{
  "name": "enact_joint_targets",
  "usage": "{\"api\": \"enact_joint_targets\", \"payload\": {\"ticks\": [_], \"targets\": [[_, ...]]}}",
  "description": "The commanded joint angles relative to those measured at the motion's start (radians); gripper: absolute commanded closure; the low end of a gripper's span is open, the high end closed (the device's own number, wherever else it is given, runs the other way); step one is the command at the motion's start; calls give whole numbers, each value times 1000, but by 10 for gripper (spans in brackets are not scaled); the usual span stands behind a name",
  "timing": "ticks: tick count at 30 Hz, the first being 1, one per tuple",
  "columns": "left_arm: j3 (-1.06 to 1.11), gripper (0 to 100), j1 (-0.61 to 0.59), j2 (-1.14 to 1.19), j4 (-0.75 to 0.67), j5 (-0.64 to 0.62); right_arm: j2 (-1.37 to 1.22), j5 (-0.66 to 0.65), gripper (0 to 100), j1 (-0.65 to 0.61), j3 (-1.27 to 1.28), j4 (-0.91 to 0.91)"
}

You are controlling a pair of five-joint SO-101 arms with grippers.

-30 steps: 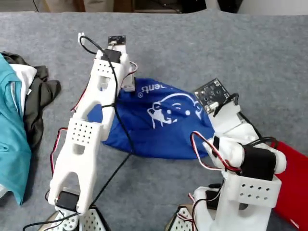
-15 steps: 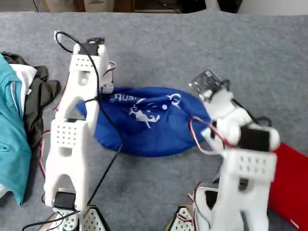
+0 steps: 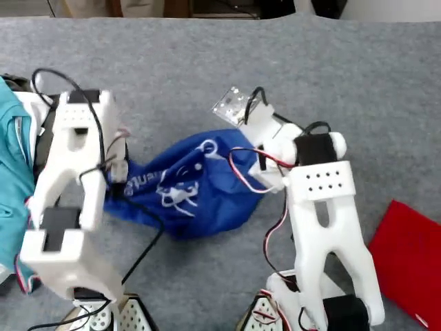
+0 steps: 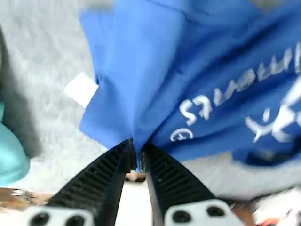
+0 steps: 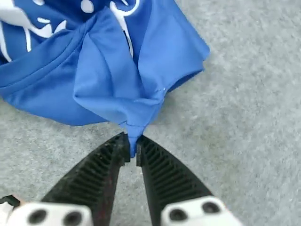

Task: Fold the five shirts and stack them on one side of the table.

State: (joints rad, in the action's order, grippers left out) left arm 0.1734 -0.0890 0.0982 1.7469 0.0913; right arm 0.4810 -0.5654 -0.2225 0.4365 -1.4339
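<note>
blue shirt [image 3: 186, 186] now bunched, pulled leftward, left fingers [image 4: 106, 174] and right fingers [image 5: 101, 172] each clamped on its edge

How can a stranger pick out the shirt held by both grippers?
Near the middle of the grey table is a bunched blue shirt, pinched by the left gripper and the right gripper. Its white print sets it apart from the teal shirt and the red cloth.

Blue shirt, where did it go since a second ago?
The left arm and right arm, jaws shut on the blue shirt, dragged it toward the clothes pile on the left, and it bunched up. The red cloth and the pile stayed put.
</note>
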Motion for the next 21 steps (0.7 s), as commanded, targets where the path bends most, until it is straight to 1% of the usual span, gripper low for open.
{"api": "enact_joint_targets", "payload": {"ticks": [1, 3, 5, 7, 10, 14, 19, 20, 21], "targets": [[192, 975, 41, -154, 14, 126, -2, -9, 994, -25, 31, 9], [273, 961, 98, -205, 14, 213, -2, -11, 994, -22, 61, 11], [327, 912, 143, -243, 14, 256, -2, -11, 994, -21, 84, 11], [347, 845, 166, -278, 14, 255, -2, -11, 994, -19, 104, 11], [331, 759, 166, -329, 14, 255, -2, -21, 994, -13, 127, 11], [198, 743, 143, -367, 14, 253, -2, -60, 994, 56, 131, 11], [-77, 741, 112, -361, 12, 264, -8, -130, 994, 171, 143, 8], [-144, 736, 118, -341, 11, 255, -10, -146, 994, 185, 157, 11], [-212, 734, 138, -308, 6, 209, -10, -157, 994, 197, 179, 15]]}}
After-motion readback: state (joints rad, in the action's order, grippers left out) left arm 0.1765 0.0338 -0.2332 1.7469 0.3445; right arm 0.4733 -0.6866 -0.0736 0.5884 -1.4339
